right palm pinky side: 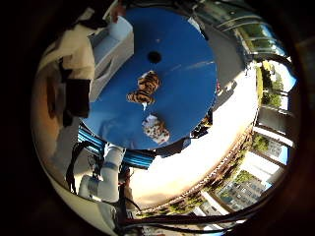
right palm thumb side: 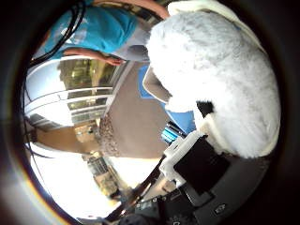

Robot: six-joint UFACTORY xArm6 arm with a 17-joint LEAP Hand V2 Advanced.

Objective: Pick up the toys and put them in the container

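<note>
White fluffy plush toy [right palm thumb side: 220,75] sits tight in the hand [right palm thumb side: 197,164], fingers wrapped round it; two striped tiger plush toys [right palm pinky side: 145,88] lie on the round blue bench [right palm pinky side: 187,64].

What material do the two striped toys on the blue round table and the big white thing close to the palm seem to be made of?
The two tiger toys look like soft plush fabric: fuzzy outlines, orange and white fur with dark stripes. The white toy also looks like plush, with a long fluffy pile and no shine. The blue table seems a hard, smooth, painted or plastic surface, since it shows faint reflections; which one I cannot tell.
</note>
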